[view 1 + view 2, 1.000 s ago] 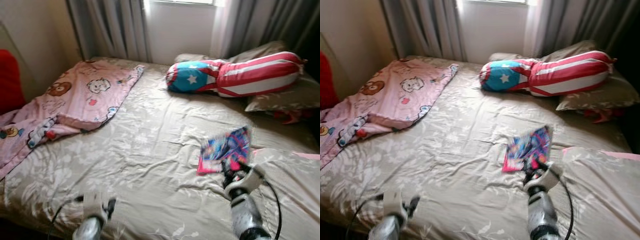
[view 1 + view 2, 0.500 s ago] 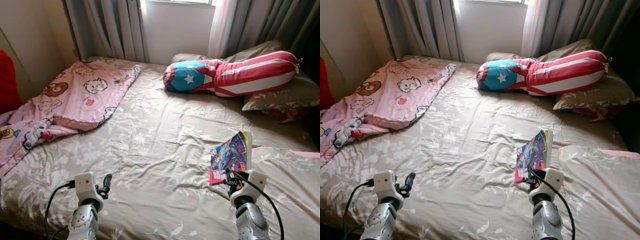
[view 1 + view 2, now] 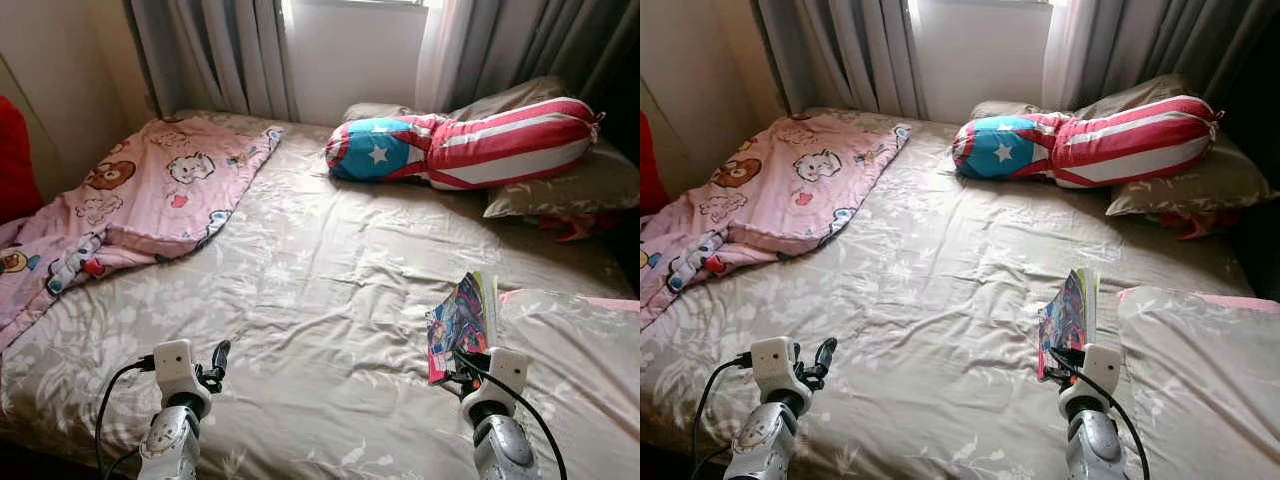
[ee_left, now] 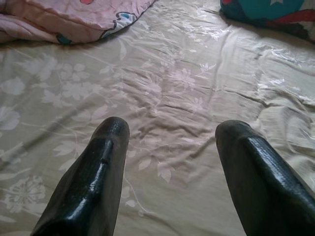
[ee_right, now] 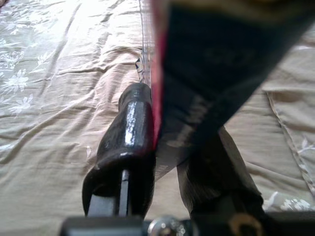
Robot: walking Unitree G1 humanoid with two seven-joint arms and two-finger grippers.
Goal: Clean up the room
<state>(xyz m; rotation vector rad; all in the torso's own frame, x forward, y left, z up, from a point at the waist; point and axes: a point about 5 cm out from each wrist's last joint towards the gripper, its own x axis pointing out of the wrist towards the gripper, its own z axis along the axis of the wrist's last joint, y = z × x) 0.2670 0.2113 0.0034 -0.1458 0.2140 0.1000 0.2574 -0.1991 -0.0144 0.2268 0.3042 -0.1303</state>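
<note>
A thin colourful book stands nearly upright above the bed's right side, pinched at its lower edge by my right gripper, which is shut on it. In the right wrist view the book runs between the two black fingers. My left gripper hovers low over the near left part of the beige floral bedsheet, open and holding nothing; its fingers stand wide apart over the sheet.
A pink cartoon blanket lies crumpled on the bed's left side. A red, white and blue bolster rests on beige pillows at the head. Another pillow lies near right. Grey curtains hang behind.
My right gripper has lifted the book off the sheet and tipped it from slanted to almost upright. The left arm has moved higher in the head view. The camera view has steadied.
</note>
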